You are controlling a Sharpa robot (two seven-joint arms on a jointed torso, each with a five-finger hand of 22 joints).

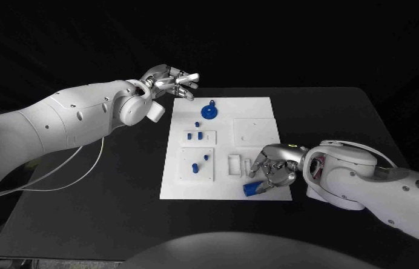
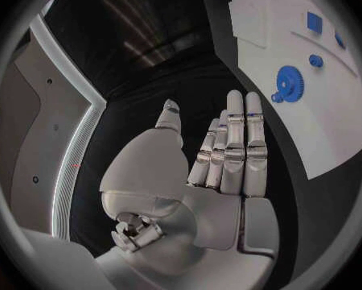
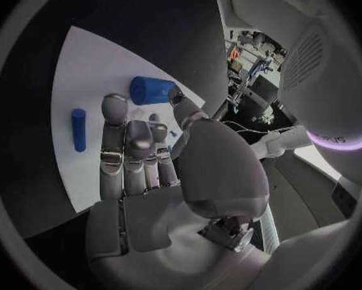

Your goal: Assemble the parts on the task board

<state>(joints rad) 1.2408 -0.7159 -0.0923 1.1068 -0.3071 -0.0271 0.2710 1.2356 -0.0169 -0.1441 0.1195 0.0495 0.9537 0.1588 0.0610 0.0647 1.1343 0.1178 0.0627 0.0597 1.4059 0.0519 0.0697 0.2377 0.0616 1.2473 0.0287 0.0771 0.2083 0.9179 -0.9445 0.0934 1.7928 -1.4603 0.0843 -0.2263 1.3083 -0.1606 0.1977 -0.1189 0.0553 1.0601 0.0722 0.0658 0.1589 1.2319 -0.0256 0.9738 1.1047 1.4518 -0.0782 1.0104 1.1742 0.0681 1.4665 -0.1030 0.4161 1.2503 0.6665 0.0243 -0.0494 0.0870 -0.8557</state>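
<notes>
From my seat I take the black table (image 1: 340,117) first, with the white task board (image 1: 262,114) lying at its middle as my landmark. The left arm (image 1: 70,120) reaches in toward the board's far left corner, and the left hand (image 1: 172,80) hangs just beyond that corner, off the plate; in the left wrist view that hand (image 2: 221,154) has its fingers stretched out straight, side by side, holding nothing. The right arm (image 1: 367,181) comes in at the board's near right corner, and the right hand (image 1: 275,167) sits over that corner with its fingers bent downward. Under its fingertips, at the board's near edge, lies a blue cylinder (image 1: 253,188); the right wrist view shows this cylinder (image 3: 151,89) just past the fingertips on the white plate, and I cannot tell whether the hand touches or grips it. A blue gear (image 1: 209,110) stands near the board's far edge, close to the left hand. Small blue parts (image 1: 199,136) sit in the recesses along the board's left half, and a thin blue pin (image 3: 78,129) lies on the plate beside the right hand's fingers.
</notes>
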